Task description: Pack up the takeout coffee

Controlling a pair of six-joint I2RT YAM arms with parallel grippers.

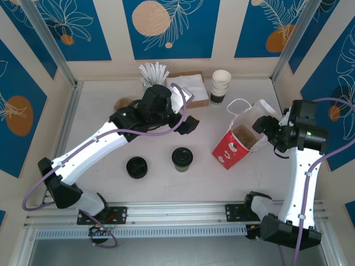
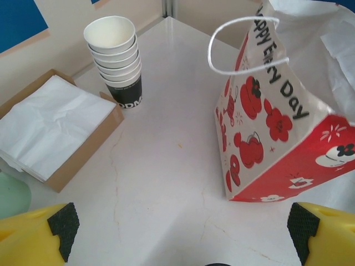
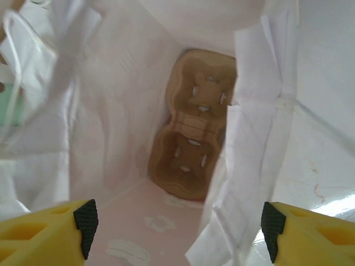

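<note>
Top external view: the takeout coffee (image 1: 181, 158) stands upright on the table (image 1: 161, 188), left of the red-and-white bag (image 1: 236, 147) and apart from it. The left end effector (image 1: 189, 124) hovers farther left of the bag, fingers spread wide and empty. The right end effector (image 1: 263, 125) sits at the bag's open mouth, fingers wide apart and gripping nothing, with a cardboard cup carrier (image 3: 191, 147) inside the bag.

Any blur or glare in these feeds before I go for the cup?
Top external: even light, soft shadows, the takeout coffee sharp. Left wrist: crisp on the bag print. Right wrist: near bag walls blurred and washed out, cup carrier clearer, glare on the table.
</note>
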